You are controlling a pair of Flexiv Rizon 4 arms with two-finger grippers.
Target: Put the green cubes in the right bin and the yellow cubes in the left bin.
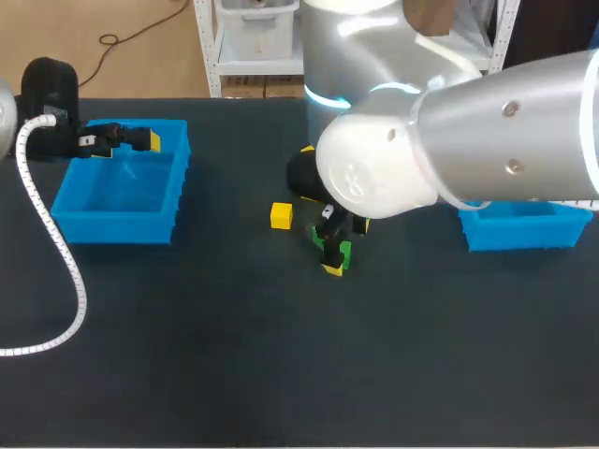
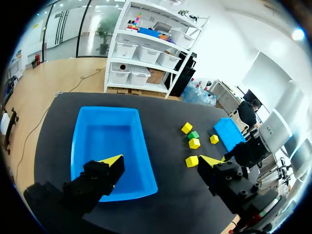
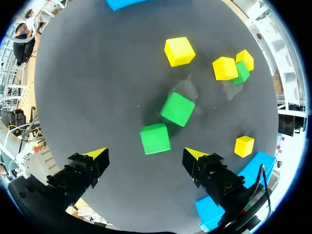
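My right gripper (image 3: pixel 146 154) hangs open just above the table's middle, over two green cubes (image 3: pixel 178 109) (image 3: pixel 155 138); the nearer one lies just ahead of the gap between the fingers, untouched. Further out lie yellow cubes (image 3: pixel 179 51) (image 3: pixel 224 68) (image 3: pixel 243 146) and a third green cube (image 3: pixel 240 73). In the head view the right gripper (image 1: pixel 332 245) stands over a green cube (image 1: pixel 343 251), with a yellow cube (image 1: pixel 281 216) to its left. My left gripper (image 1: pixel 122 140) (image 2: pixel 162 161) is open and empty above the left bin (image 1: pixel 117 224) (image 2: pixel 78 146). The right bin (image 1: pixel 524 234) (image 2: pixel 228 133) sits at the right.
My right arm's large wrist housing (image 1: pixel 384 168) covers part of the cube cluster in the head view. The left arm's white cable (image 1: pixel 56 253) loops over the table's left side. The left bin looks empty; something green shows in the right bin.
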